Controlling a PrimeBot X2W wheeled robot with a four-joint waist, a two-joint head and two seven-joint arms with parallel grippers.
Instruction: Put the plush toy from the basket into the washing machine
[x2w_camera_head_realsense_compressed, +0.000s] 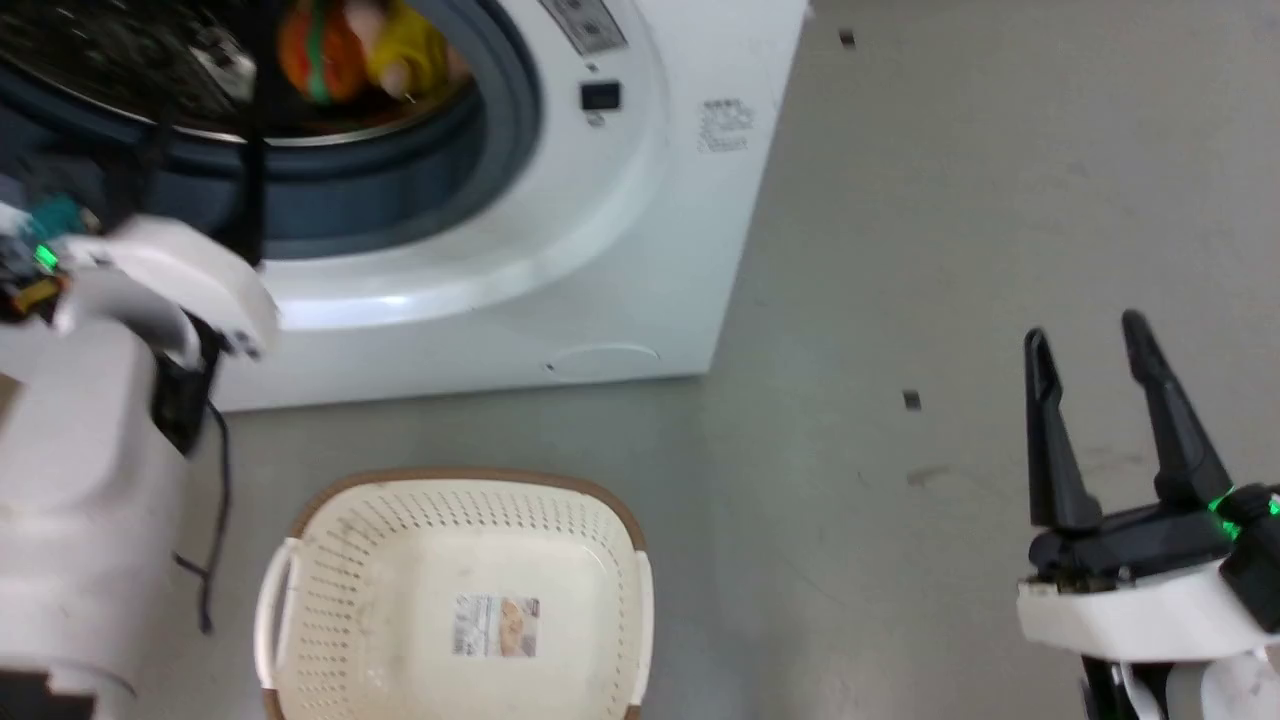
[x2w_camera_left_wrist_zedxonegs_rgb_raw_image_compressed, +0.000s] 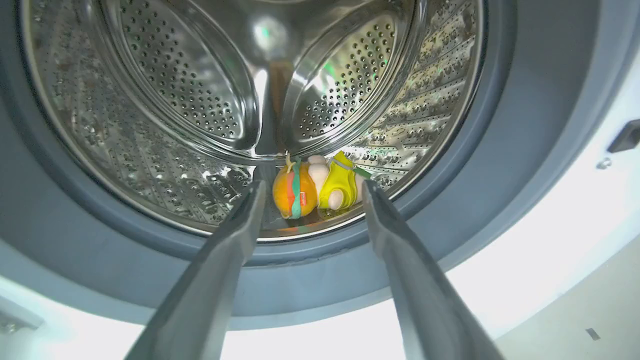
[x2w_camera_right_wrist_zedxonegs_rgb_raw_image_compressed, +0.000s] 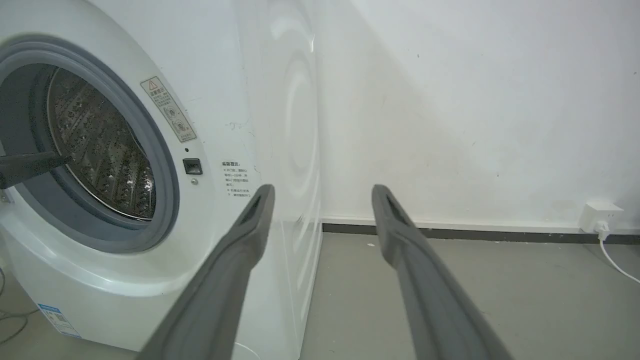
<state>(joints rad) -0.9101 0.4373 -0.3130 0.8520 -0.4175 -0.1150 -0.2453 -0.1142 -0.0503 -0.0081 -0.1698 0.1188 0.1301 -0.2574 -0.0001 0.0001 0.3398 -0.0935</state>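
Head view: the plush toy (x2w_camera_head_realsense_compressed: 360, 50) lies at the front edge of the drum of the washing machine (x2w_camera_head_realsense_compressed: 600, 230). The basket (x2w_camera_head_realsense_compressed: 460, 590) on the floor holds just its paper label. The right claw (x2w_camera_head_realsense_compressed: 1085, 332) hangs wide open, unloaded, probably parked out of the way.

Left wrist view: the left claw (x2w_camera_left_wrist_zedxonegs_rgb_raw_image_compressed: 314, 185), spread at the porthole, grips nothing. The toy lies beyond its tips, so delivery looks done.

Right wrist view: the right claw's fingers are parted, idle, facing the machine's front corner.
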